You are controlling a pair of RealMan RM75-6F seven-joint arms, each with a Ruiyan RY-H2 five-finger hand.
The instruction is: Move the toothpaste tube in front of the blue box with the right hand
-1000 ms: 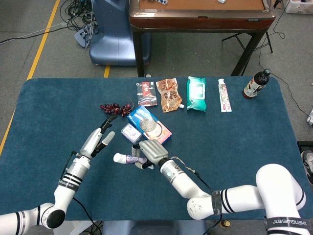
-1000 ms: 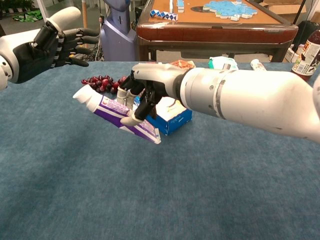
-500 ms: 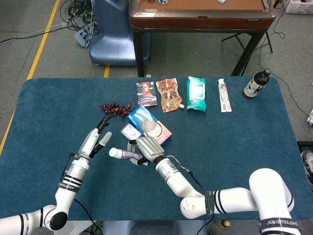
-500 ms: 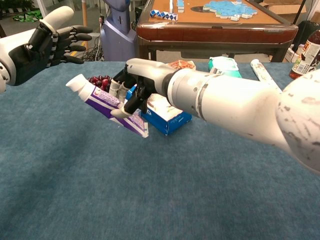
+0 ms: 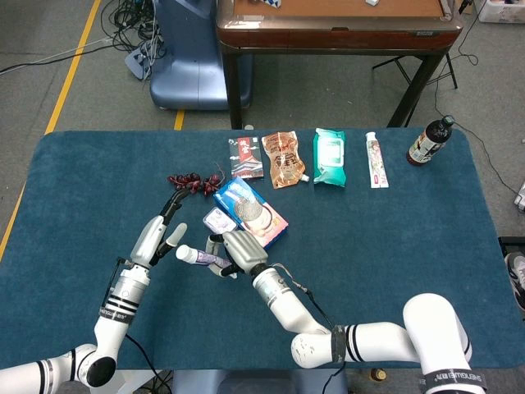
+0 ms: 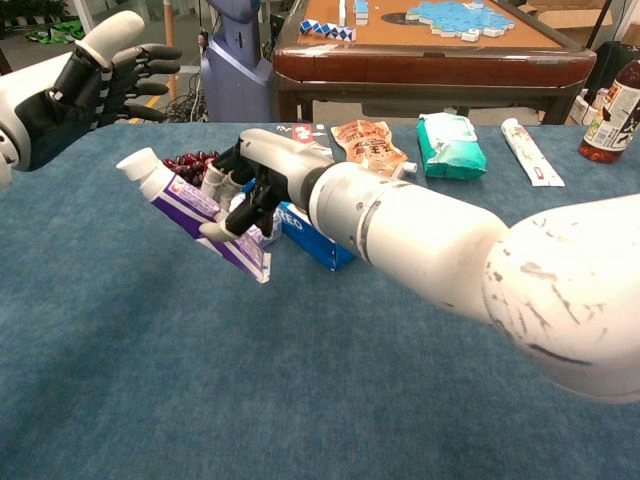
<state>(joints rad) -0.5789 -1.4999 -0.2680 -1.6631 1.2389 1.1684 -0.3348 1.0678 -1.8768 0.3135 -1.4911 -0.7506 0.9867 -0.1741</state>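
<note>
Mid-carry: my right hand (image 6: pixel 255 185) clamps the toothpaste tube (image 6: pixel 195 215) off the table, blue box (image 6: pixel 315 240) just behind it; next, pass it to my left hand.

The table carries two toothpaste tubes, the purple one (image 5: pixel 203 258) and a white one (image 5: pixel 376 159), one blue box (image 5: pixel 250 209), one bunch of grapes (image 5: pixel 190 180), one dark bottle (image 5: pixel 430 140), three flat pouches, dark (image 5: pixel 245 157), orange (image 5: pixel 285 158) and green (image 5: pixel 330 155), and one small packet (image 5: pixel 219 221).
</note>
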